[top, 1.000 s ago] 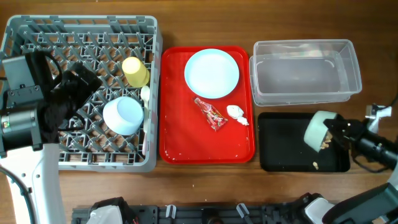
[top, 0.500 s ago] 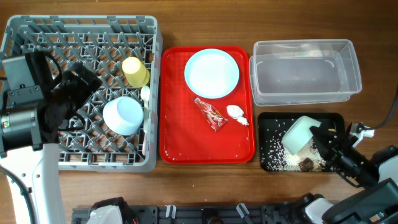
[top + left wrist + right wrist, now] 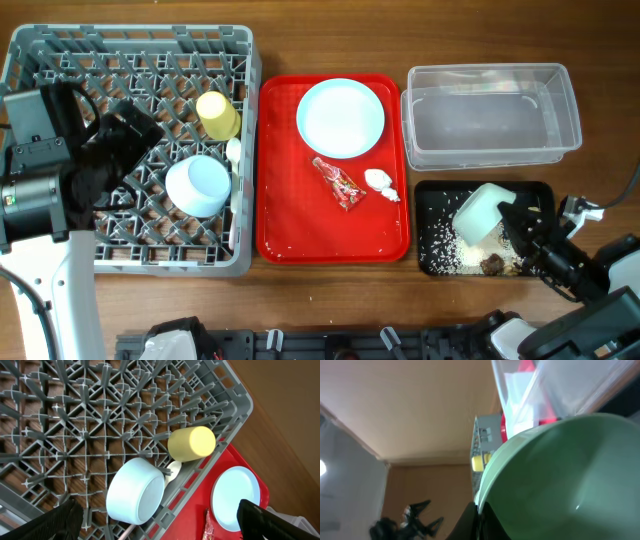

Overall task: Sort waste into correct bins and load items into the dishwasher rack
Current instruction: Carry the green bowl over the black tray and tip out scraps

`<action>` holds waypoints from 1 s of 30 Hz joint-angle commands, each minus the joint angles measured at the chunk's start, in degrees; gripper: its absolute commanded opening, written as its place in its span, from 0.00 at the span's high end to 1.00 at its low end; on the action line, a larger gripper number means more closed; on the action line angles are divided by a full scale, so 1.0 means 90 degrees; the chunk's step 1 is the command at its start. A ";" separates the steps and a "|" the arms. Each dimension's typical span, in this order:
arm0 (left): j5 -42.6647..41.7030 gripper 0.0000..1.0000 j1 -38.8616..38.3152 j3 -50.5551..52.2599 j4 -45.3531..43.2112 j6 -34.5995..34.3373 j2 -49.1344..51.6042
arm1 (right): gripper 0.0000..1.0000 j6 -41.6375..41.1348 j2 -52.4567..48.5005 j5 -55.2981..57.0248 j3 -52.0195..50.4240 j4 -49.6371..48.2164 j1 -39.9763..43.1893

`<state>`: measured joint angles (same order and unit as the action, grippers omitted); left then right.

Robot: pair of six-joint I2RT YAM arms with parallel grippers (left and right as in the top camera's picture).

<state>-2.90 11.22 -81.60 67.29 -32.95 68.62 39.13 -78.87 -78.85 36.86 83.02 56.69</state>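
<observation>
1. Emptying is the step in hand. The right gripper point(image 3: 512, 224) is clamped on the rim of the pale green bowl point(image 3: 480, 213), which is tipped over the black tray point(image 3: 432, 195). White rice point(image 3: 445, 252) and brown scraps point(image 3: 492, 264) lie on the tray floor beside it.
2. To finish well, we would keep the bowl's mouth inside the tray walls. We would also check for clinging grains before carrying it off. The right wrist view shows only part of the bowl, so we cannot tell whether it is clean.
3. Our left gripper point(image 3: 120, 155) hangs over the dishwasher rack point(image 3: 40, 60) with its fingers spread wide, holding nothing. Below it the pale blue bowl point(image 3: 198, 185) sits upside down and the yellow cup point(image 3: 217, 115) rests on the pegs.
4. The plate point(image 3: 340, 117), snack wrapper point(image 3: 338, 182) and tissue point(image 3: 378, 180) wait on the red serving tray point(image 3: 285, 230).
5. A second ago the bowl was at the black tray's right end and the tray held barely a crumb. Now rice covers its left half. Against the half-second picture, we see almost no change.
</observation>
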 commanded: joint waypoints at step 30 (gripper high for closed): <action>-0.0005 0.00 0.0034 -0.0024 -0.0017 -0.0058 -0.0017 | 0.96 -0.5523 0.1154 0.5066 0.4979 -0.1557 -0.7278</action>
<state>-2.92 11.22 -81.60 67.22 -32.95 68.66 2.02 -68.77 -46.33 80.75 72.14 4.69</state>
